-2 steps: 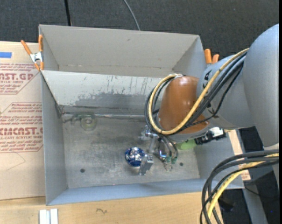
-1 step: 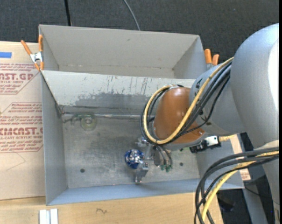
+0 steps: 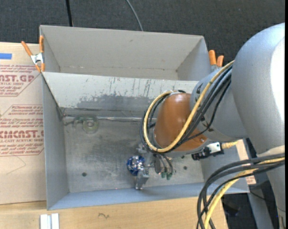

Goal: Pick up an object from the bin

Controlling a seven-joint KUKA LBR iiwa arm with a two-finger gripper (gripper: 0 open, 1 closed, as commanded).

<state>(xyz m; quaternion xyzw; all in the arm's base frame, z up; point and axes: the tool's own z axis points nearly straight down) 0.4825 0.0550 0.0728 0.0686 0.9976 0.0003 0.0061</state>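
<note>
- The arm [image 3: 258, 94] reaches in from the right and bends downward, its orange cover [image 3: 175, 118] above the bin [image 3: 120, 51] floor.
- The gripper [image 3: 144, 174] sits low by the near wall; whether it is apart or together cannot be told.
- A small blue object [image 3: 132, 164] lies just beside it.

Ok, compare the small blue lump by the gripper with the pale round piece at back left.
Colour: the small blue lump is dark blue; the pale round piece almost blends into the grey floor. Place: the blue lump lies front centre beside the gripper; the pale piece lies back left, far from it. Both are small and rest on the bin floor.
</note>
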